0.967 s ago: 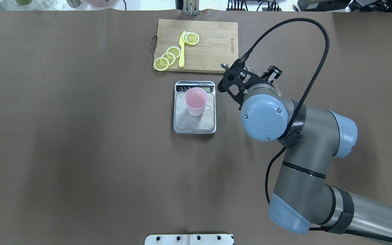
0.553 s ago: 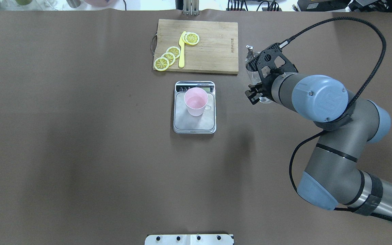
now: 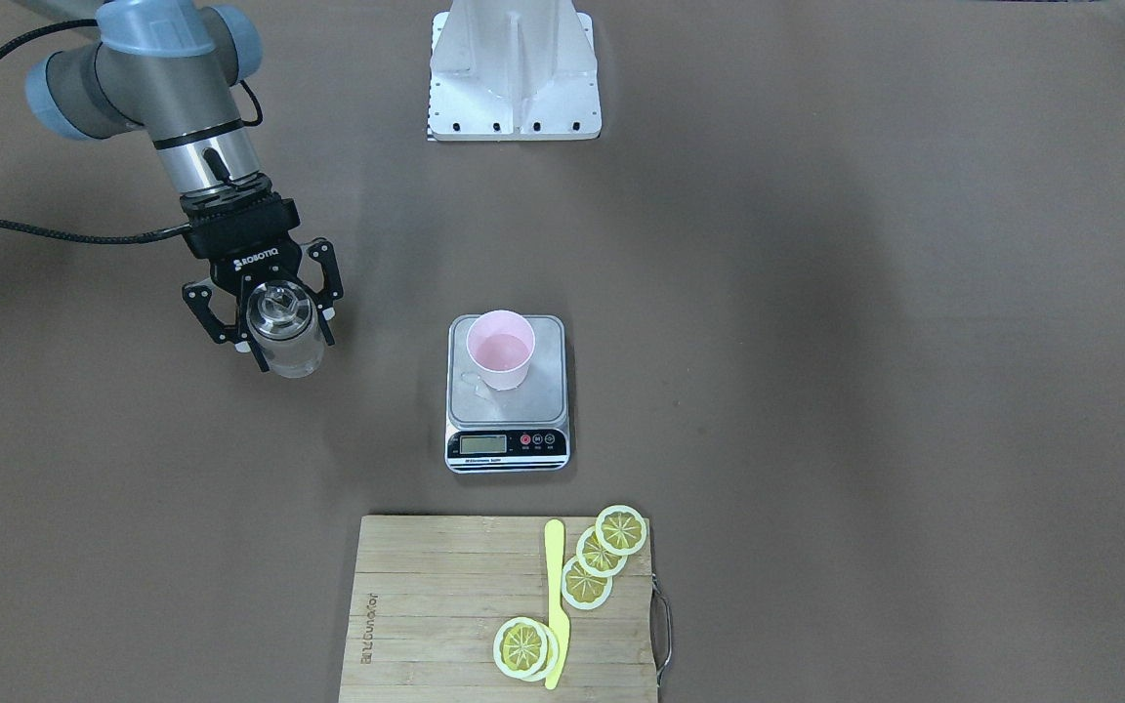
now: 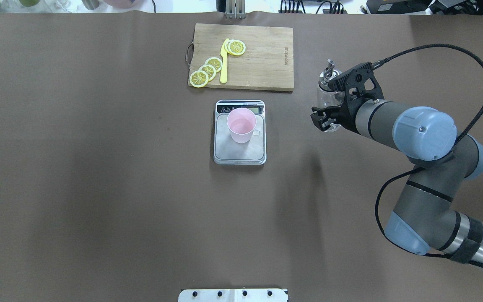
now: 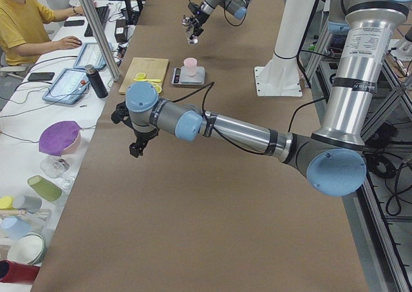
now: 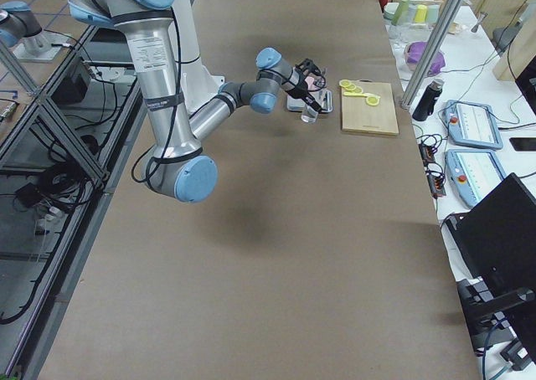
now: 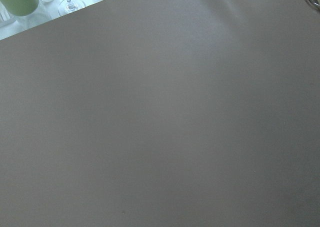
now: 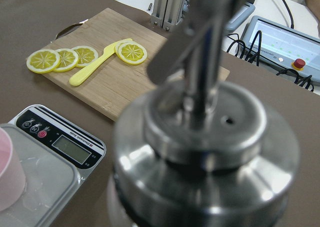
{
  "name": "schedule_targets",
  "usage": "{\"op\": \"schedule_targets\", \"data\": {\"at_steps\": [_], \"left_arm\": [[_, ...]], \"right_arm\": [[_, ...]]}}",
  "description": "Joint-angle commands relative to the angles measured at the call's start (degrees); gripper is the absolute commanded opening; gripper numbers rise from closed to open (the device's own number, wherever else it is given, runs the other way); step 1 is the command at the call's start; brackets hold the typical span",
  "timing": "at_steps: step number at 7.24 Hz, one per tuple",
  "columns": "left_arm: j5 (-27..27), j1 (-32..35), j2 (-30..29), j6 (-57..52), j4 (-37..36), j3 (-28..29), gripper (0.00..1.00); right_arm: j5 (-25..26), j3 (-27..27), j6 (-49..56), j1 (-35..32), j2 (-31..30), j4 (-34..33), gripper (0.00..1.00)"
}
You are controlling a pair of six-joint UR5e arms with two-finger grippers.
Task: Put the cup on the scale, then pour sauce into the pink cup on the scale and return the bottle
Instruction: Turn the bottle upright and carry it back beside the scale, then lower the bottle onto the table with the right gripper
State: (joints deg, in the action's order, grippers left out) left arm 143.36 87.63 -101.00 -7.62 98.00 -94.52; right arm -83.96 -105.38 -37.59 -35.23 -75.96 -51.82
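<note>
My right gripper (image 4: 331, 105) was clamped around the glass body of the bottle (image 3: 281, 322), one finger on each side. The bottle was upright, spout up, to the right of the scale (image 4: 240, 153) and apart from it, near the right end of the board (image 4: 262, 58). Its base was still clear of the table (image 4: 99, 188). The cup (image 4: 241, 124) sat on the scale's far half, just near of the display, with what looked like a small wet patch beside it on the platform.

I judged the pouring done and the return to be the step in hand. To do it well I had to hold the bottle plumb so nothing ran from the spout, lower it straight down onto bare table well right of the scale, and part the fingers only once the base sat flat. Then lift straight up, clear of the cap.

My left gripper (image 5: 137, 149) hung over bare table far off on the left. It was open.
</note>
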Motion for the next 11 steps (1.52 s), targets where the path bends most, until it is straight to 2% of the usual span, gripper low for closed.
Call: {"op": "schedule_targets", "data": {"at_steps": [1,2,4,7,9,11], "left_arm": [[-0.01,0.00,-0.16,0.15,0.09,-0.31,0.99],[-0.01,0.00,-0.16,0.24,0.18,-0.40,0.99],[-0.01,0.00,-0.07,0.41,0.09,-1.01,0.99],[-0.10,0.00,0.02,0.41,0.09,-1.01,0.99],[-0.10,0.00,0.19,0.41,0.09,-1.01,0.99],[-0.01,0.00,0.28,0.33,0.09,-1.01,0.99]], "right_arm": [[0.02,6.83,-0.20,-0.01,-3.31,13.81,0.23],[0.11,8.77,-0.20,0.08,-4.89,19.25,0.23],[0.29,9.84,-2.03,0.25,-4.99,21.49,0.23],[1.07,10.19,-2.31,1.39,-5.86,22.20,0.24],[4.57,11.85,-2.22,4.80,-5.43,22.55,0.24],[4.68,11.77,-2.22,5.18,-5.08,22.56,0.24]]}}
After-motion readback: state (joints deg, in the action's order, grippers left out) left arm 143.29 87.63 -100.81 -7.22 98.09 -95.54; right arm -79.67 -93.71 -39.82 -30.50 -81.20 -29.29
